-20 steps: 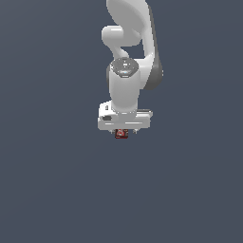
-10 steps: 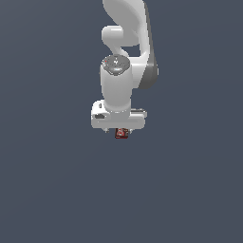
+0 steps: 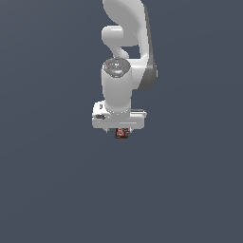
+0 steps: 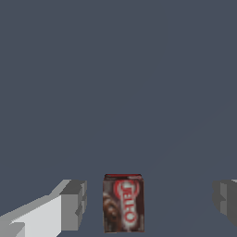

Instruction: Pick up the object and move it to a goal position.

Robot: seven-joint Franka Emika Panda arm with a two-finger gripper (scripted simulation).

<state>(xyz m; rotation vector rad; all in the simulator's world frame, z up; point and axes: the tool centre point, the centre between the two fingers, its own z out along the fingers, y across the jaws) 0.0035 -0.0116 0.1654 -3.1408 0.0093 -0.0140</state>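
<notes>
The gripper (image 4: 148,203) is hanging wide open, holding nothing, straddling the object (image 4: 123,202), which is looking like a light, stiff carton best pinched across its flat sides.

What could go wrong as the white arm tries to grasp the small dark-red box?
1. The small dark-red box with white lettering sits nearer one of the grey fingers, so closing may push it sideways first.
2. The white gripper hides part of the box in the exterior view, making alignment hard to check.

Flat, even, dim render; soft, perhaps slightly blurred, without glare.
</notes>
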